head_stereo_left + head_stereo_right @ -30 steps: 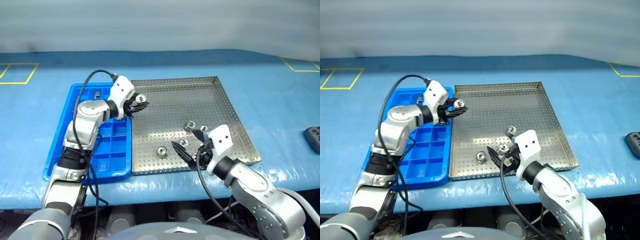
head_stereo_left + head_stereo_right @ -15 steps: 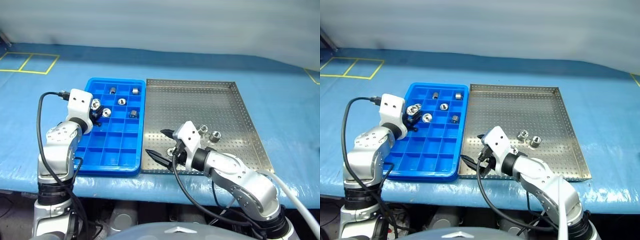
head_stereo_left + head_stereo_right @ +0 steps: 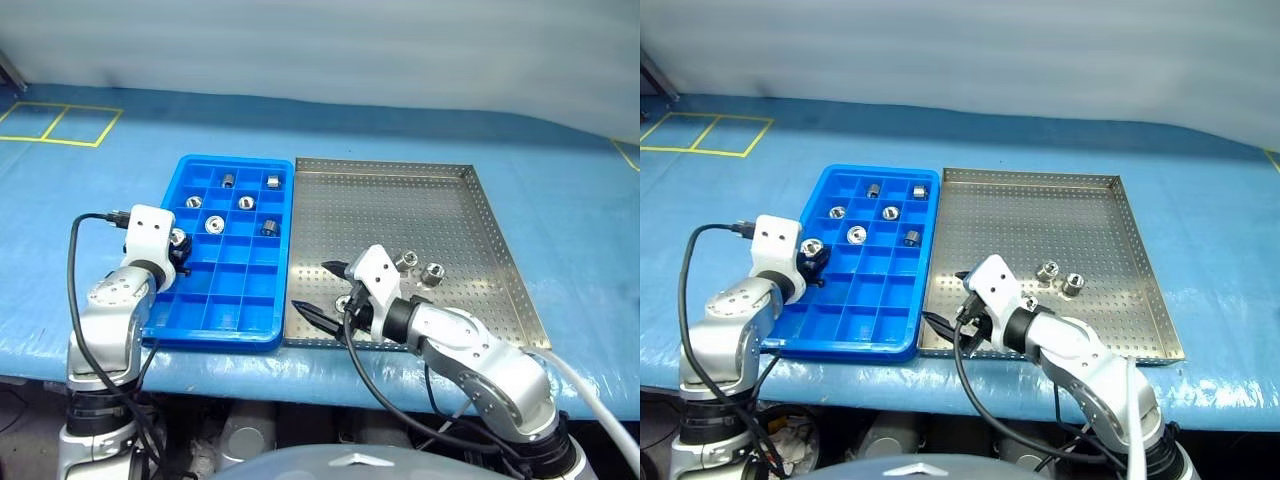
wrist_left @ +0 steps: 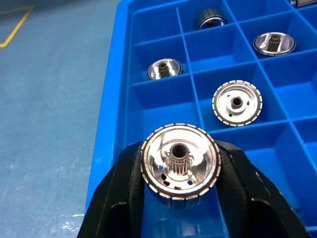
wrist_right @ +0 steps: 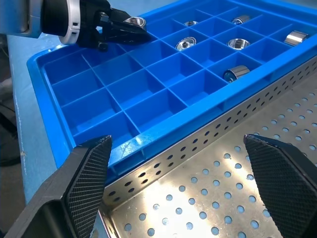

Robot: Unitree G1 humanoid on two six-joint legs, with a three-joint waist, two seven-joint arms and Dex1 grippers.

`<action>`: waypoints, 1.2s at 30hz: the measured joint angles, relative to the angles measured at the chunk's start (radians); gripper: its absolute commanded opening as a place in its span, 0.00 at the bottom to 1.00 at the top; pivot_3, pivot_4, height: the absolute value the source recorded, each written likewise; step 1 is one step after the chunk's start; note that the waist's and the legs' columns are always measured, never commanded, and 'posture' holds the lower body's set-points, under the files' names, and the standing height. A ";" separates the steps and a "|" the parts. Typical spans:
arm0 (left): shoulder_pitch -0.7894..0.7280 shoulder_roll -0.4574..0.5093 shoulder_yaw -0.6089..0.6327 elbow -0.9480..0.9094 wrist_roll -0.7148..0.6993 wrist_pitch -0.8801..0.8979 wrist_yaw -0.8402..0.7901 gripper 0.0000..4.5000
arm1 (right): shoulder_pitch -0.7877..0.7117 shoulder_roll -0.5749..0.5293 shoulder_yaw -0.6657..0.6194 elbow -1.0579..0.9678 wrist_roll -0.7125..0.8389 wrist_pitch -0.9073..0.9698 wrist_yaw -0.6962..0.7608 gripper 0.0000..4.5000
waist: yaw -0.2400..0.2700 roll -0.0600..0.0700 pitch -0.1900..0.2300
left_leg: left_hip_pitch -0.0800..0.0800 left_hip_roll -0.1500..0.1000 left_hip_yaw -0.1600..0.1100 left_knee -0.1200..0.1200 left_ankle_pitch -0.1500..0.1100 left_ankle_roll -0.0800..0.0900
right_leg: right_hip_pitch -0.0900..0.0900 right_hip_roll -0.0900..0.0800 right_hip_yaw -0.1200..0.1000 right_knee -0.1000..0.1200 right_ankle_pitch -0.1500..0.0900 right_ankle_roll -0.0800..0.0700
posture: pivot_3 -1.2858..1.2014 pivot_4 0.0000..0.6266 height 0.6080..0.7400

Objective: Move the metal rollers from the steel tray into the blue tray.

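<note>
My left gripper is shut on one metal roller and holds it over the left column of the blue tray, flanged face toward the wrist camera. Several more rollers lie in the tray's far compartments, such as one at mid-tray. The steel tray lies right beside it. Two rollers lie on its floor, and a third sits close behind my right hand. My right gripper hangs open over the steel tray's near left corner, fingers spread wide with nothing between them.
Both trays sit on a blue tabletop sheet with yellow tape lines at the far left. A black cable loops from my left wrist. The blue tray's near compartments hold nothing.
The camera view has swung left. My left gripper carried the roller from the steel tray's edge across to the blue tray's left side and lowered. My right gripper shifted left, still open.
</note>
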 measured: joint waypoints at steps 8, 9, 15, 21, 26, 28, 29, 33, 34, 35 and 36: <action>-0.070 -0.012 0.011 -0.001 -0.078 -0.009 -0.033 0.99 | 0.025 0.018 -0.033 -0.017 -0.007 0.002 -0.033 1.00 | -0.002 0.000 0.000 | 0.000 0.000 0.000 0.000 0.000 0.000 | 0.000 0.000 -0.001 0.000 0.000 0.000 | 0.61 0.24 1.00; -0.088 -0.012 0.009 -0.005 -0.096 -0.013 -0.051 0.99 | 0.034 0.018 -0.050 -0.031 -0.006 0.002 -0.040 1.00 | -0.002 0.000 0.000 | -0.001 0.000 0.000 0.000 0.000 0.000 | 0.000 0.000 -0.001 0.000 0.000 0.000 | 0.59 0.24 1.00; -0.179 0.042 -0.098 -0.027 -0.223 -0.080 -0.248 0.99 | 0.109 -0.005 -0.143 -0.100 0.004 0.006 -0.062 1.00 | -0.016 0.000 0.000 | -0.001 0.000 0.002 -0.001 0.000 0.000 | 0.000 0.000 0.000 -0.001 0.000 -0.001 | 0.57 0.24 1.00; -0.277 0.134 -0.330 0.046 -0.265 -0.190 -0.514 0.99 | 0.223 -0.050 -0.222 -0.143 0.004 0.025 -0.080 1.00 | -0.046 0.000 0.000 | 0.000 0.000 0.003 0.000 0.000 0.000 | 0.000 0.000 0.000 -0.001 -0.002 -0.004 | 0.54 0.24 1.00; -0.354 0.158 -0.478 0.187 -0.243 -0.283 -0.665 0.99 | 0.300 -0.049 -0.255 -0.189 0.002 0.025 -0.109 1.00 | -0.079 0.001 0.000 | 0.000 0.000 0.004 -0.001 0.000 0.000 | 0.000 0.001 0.002 -0.001 -0.002 -0.003 | 0.51 0.24 1.00; -0.377 0.157 -0.528 0.234 -0.228 -0.314 -0.704 0.99 | 0.325 -0.046 -0.258 -0.193 -0.001 0.025 -0.120 1.00 | -0.086 0.001 0.000 | 0.000 0.000 0.004 -0.001 0.000 0.000 | -0.001 0.001 0.002 -0.001 -0.002 -0.003 | 0.50 0.24 1.00; -0.390 0.155 -0.564 0.266 -0.212 -0.340 -0.730 0.99 | 0.340 -0.042 -0.259 -0.197 -0.004 0.025 -0.132 1.00 | -0.090 0.001 0.000 | 0.000 0.000 0.004 -0.001 0.000 0.000 | -0.001 0.001 0.002 -0.001 -0.002 -0.003 | 0.50 0.24 1.00; -0.409 0.142 -0.659 0.356 -0.158 -0.409 -0.800 0.99 | 0.377 -0.018 -0.254 -0.222 -0.010 0.024 -0.162 1.00 | -0.108 0.001 0.000 | 0.000 0.000 0.004 0.000 0.000 0.000 | -0.001 0.001 0.002 -0.001 -0.002 -0.003 | 0.48 0.24 1.00; -0.414 0.139 -0.678 0.375 -0.148 -0.425 -0.821 0.99 | 0.386 -0.015 -0.251 -0.230 -0.013 0.023 -0.168 1.00 | -0.111 0.001 0.000 | 0.000 0.000 0.004 0.000 0.000 0.000 | -0.001 0.001 0.003 -0.001 -0.002 -0.003 | 0.48 0.24 1.00; -0.420 0.140 -0.696 0.387 -0.139 -0.440 -0.837 0.99 | 0.396 -0.012 -0.246 -0.235 -0.017 0.022 -0.175 1.00 | -0.115 0.001 0.000 | 0.000 0.000 0.004 0.000 0.000 0.000 | -0.001 0.001 0.003 -0.001 -0.002 -0.003 | 0.48 0.24 1.00; -0.425 0.140 -0.718 0.405 -0.117 -0.466 -0.861 0.99 | 0.407 -0.011 -0.236 -0.239 -0.026 0.021 -0.184 1.00 | -0.120 0.001 0.000 | 0.000 0.000 0.004 0.000 0.000 0.000 | -0.001 0.001 0.003 -0.001 -0.002 -0.003 | 0.48 0.24 1.00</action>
